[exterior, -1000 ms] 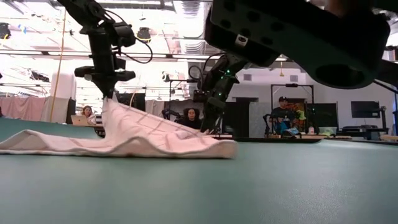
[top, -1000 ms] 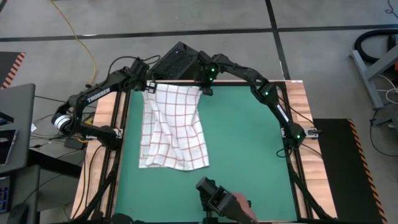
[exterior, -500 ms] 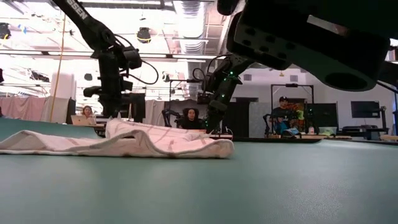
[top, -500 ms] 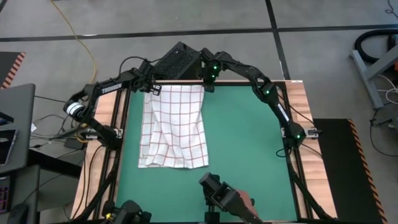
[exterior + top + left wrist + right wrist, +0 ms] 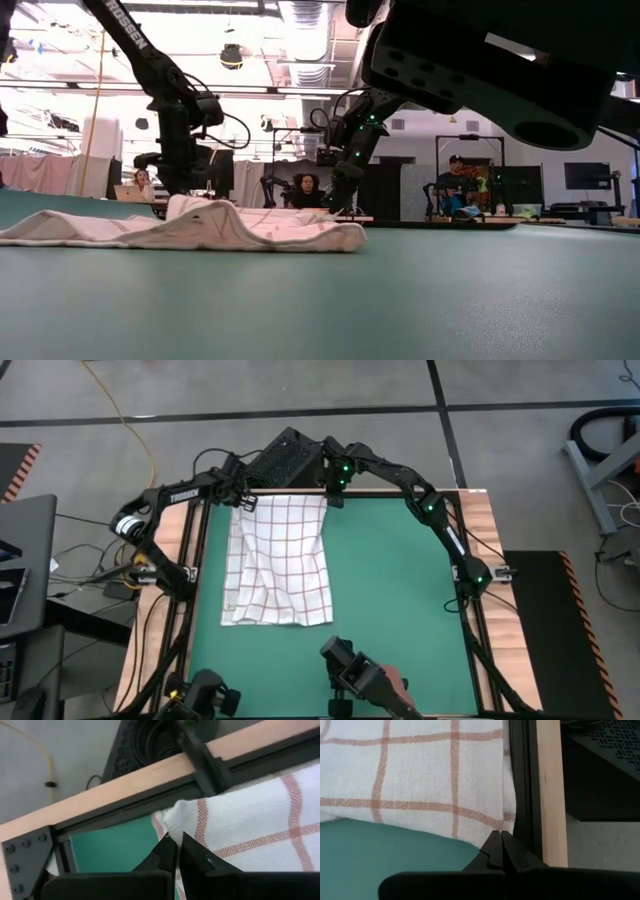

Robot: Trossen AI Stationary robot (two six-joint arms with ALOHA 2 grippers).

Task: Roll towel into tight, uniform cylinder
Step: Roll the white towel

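Note:
The towel [image 5: 280,560], white with a grid of red lines, lies spread on the green mat [image 5: 400,580], slightly rumpled, with its far edge against the black frame rail. My left gripper [image 5: 243,505] is shut at the towel's far left corner. My right gripper [image 5: 334,503] is shut at its far right corner. In the low view the towel [image 5: 200,228] lies low on the mat, with my left gripper [image 5: 180,195] and my right gripper [image 5: 340,205] behind it. My left gripper [image 5: 175,840] pinches the towel's far left corner [image 5: 172,822] between its two fingers, slanting down from above. The corner sits low over the mat by the frame rail, and the cloth beside it is slack. My right gripper [image 5: 501,836] pinches the towel's far right corner [image 5: 501,822] at its very tip, slanting down from above. The corner lies down at the mat's far edge, next to the rail, and the cloth runs flat away from the fingers.
A black frame rail [image 5: 522,795] and a wooden border [image 5: 550,795] run along the mat's far edge. A black box [image 5: 285,458] stands beyond it. A dark camera mount [image 5: 355,675] sits at the near edge. The mat's right half is bare green.
My left gripper has come down toward the table's far left corner, still shut on the towel's corner. That corner, lifted a second ago with the cloth hanging in a ridge, now lies low, and the towel has spread flatter. My right gripper has moved slightly toward the far edge.

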